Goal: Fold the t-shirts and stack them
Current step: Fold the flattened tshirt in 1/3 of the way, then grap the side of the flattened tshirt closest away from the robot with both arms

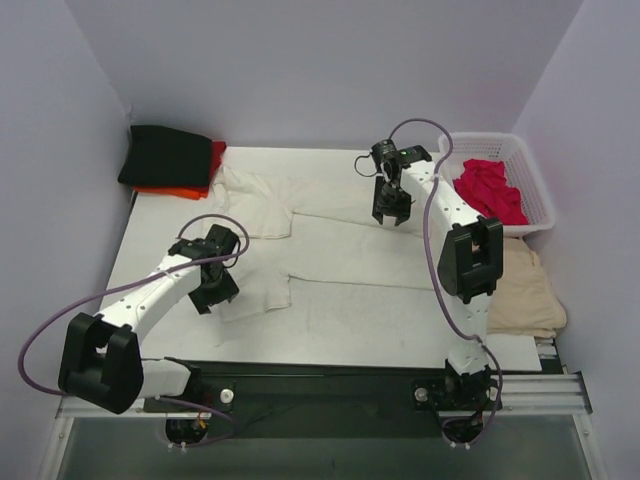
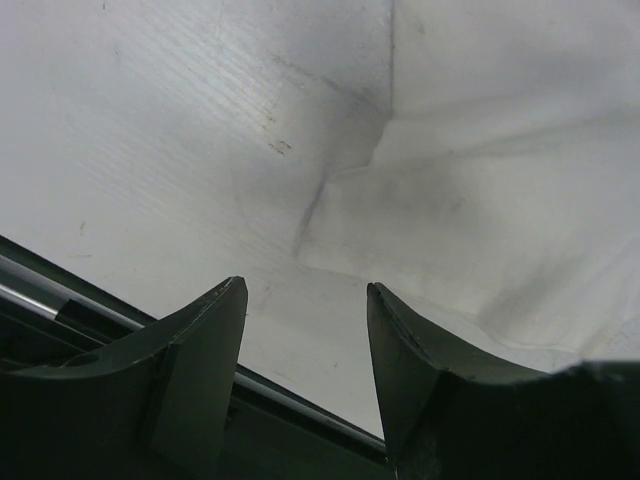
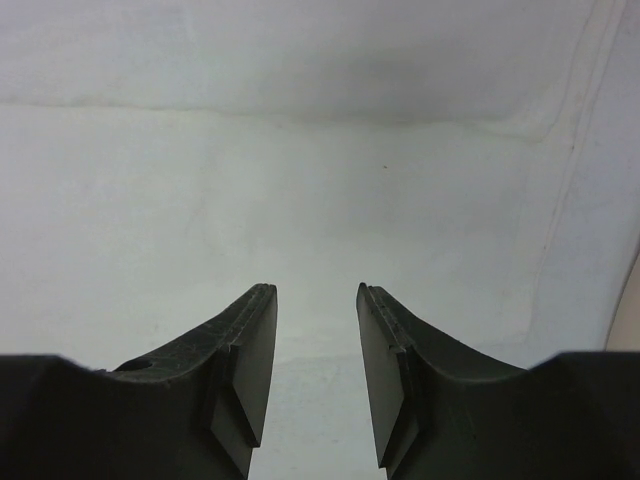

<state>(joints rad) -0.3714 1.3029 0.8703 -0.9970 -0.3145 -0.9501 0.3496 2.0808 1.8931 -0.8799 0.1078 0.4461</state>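
**A:** What can't you read from above?

**B:** In the top view your left gripper points downward, so its fingers are lost against the arm's own black body. The right gripper is small there too. Your right arm covers part of the tan cloth at the table's near right edge. The orange-red shirt shows only as a rim under the folded black shirt in the far left corner.

**A:** And the wrist cameras?

**B:** They settle the hands. On the left wrist, both fingers stand apart with nothing between them, just where bare table meets a hem corner of the cream-white t-shirt. On the right wrist, the jaws are likewise released and empty. They hang over flat pale cloth crossed by a faint line, probably a seam or fold, though it is too soft to tell.

**A:** Where does that shirt lie overall?

**B:** Only the top view gives you that. It is spread flat across the middle of the table, with a sleeve reaching toward the far left. The crimson shirt lies bunched in the white basket at far right, which neither wrist camera shows.
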